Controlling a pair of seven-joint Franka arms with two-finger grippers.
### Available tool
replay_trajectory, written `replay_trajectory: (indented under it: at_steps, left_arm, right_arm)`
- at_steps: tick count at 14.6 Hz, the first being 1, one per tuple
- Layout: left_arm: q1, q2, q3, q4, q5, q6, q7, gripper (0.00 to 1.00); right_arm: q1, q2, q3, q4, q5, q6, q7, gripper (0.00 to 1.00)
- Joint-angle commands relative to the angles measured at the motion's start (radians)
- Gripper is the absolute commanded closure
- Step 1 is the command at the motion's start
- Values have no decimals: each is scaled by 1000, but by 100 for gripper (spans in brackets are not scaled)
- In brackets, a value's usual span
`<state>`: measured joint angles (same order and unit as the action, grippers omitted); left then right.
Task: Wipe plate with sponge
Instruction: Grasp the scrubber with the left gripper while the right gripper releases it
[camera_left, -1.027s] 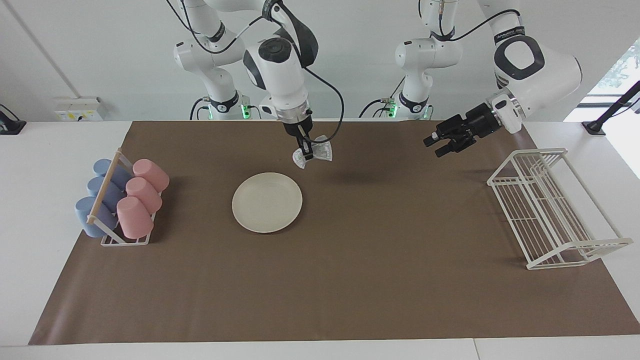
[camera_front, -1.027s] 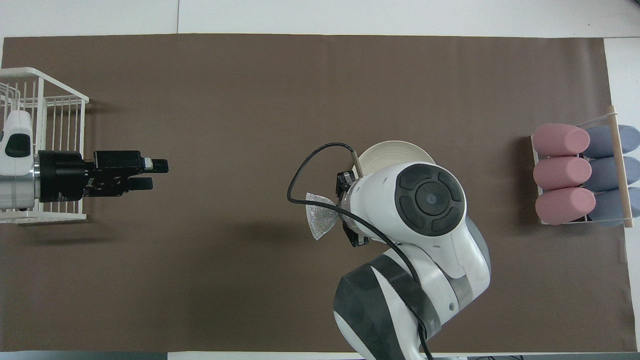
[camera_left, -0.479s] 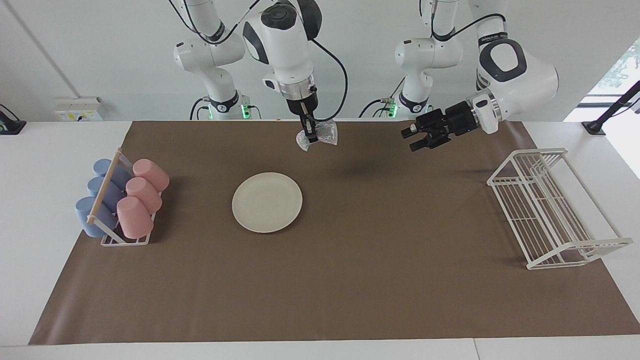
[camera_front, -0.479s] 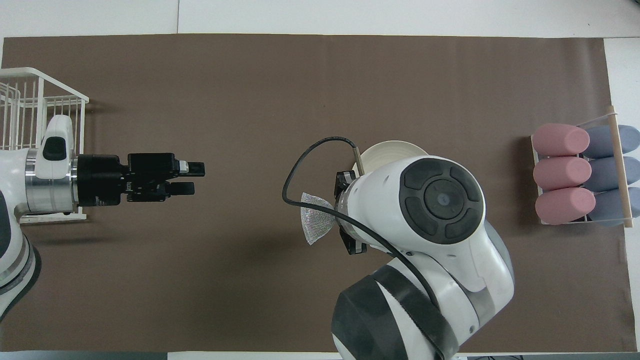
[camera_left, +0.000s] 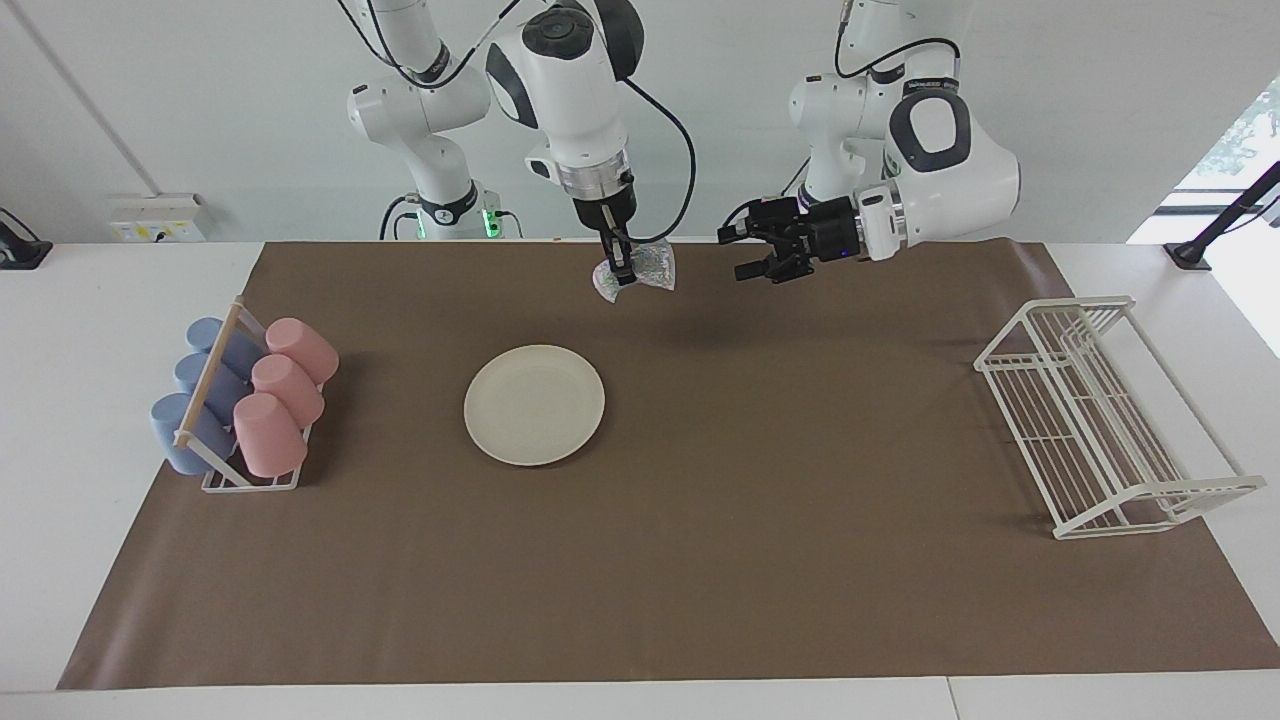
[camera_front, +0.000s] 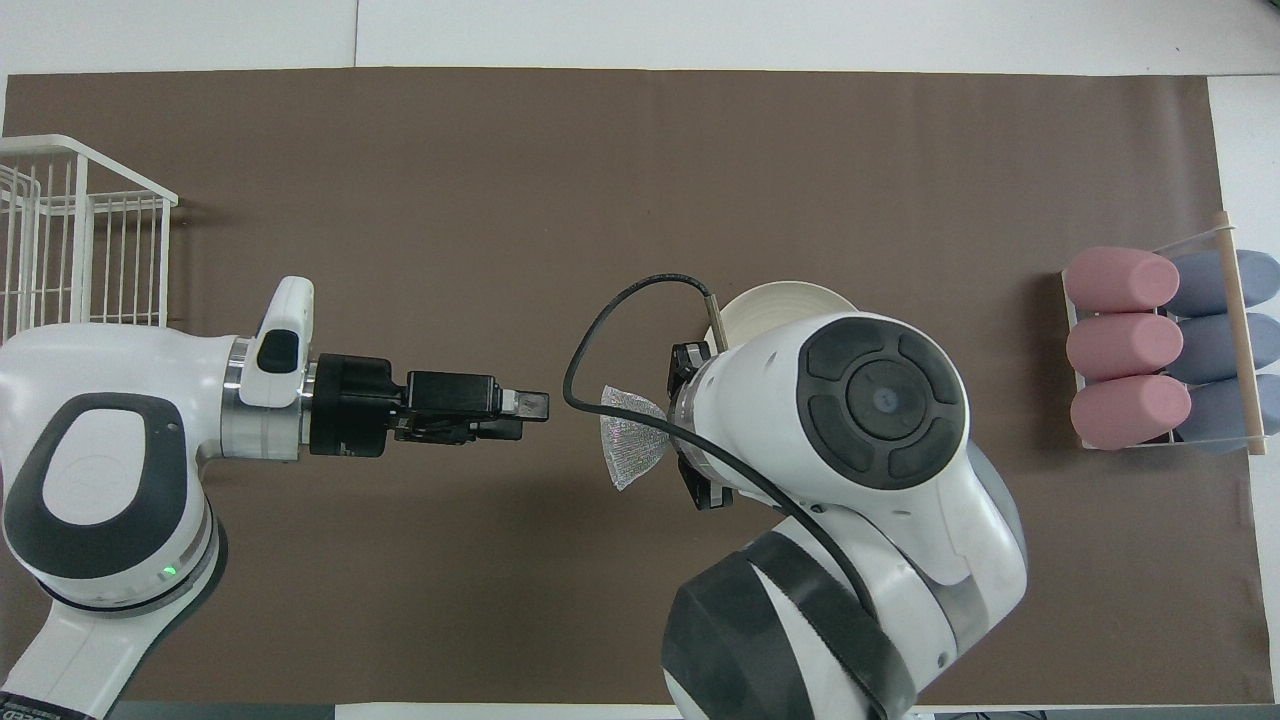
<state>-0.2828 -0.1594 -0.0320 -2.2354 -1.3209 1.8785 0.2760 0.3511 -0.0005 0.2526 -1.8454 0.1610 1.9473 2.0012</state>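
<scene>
Your left arm has swung in from the wire rack (camera_left: 1105, 415) end, and its left tool (camera_left: 748, 254), fingers spread, now hangs level with the sponge (camera_left: 640, 270); that reads as a handover, not wiping yet. The right tool (camera_left: 618, 268) has stopped rising and pinches the sponge above the worktop (camera_left: 700, 560). The plate (camera_left: 534, 404) lies bare on the mat. The overhead view hides most of it under the right arm; the facing view shows it whole.
</scene>
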Motion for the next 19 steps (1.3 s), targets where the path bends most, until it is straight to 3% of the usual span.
replay_trajectory:
  at_steps: [1, 6, 8, 9, 11, 12, 19]
  left_arm:
    - [-71, 17, 15, -29, -102, 37, 37, 0]
    - [-200, 38, 14, -41, -170, 158, 34, 0]
    - [-199, 40, 15, -41, -175, 156, 34, 7]
    - [-199, 40, 15, -41, -175, 152, 32, 22]
    - [-194, 40, 15, -41, -175, 148, 31, 87]
    - [-188, 38, 15, -41, -175, 133, 31, 100]
    - [-185, 38, 20, -38, -175, 123, -15, 100]
  right_arm:
    - [-1, 4, 7, 12, 3, -13, 24, 100]
    - [-1, 4, 5, 12, 3, -13, 24, 100]
    - [-1, 4, 5, 12, 3, -13, 24, 100]
    - [-1, 4, 5, 12, 3, -13, 24, 100]
    - [-1, 4, 5, 12, 3, -13, 24, 100]
    - [-1, 4, 5, 12, 3, -13, 24, 100]
    - [-1, 4, 7, 12, 3, -13, 21, 100]
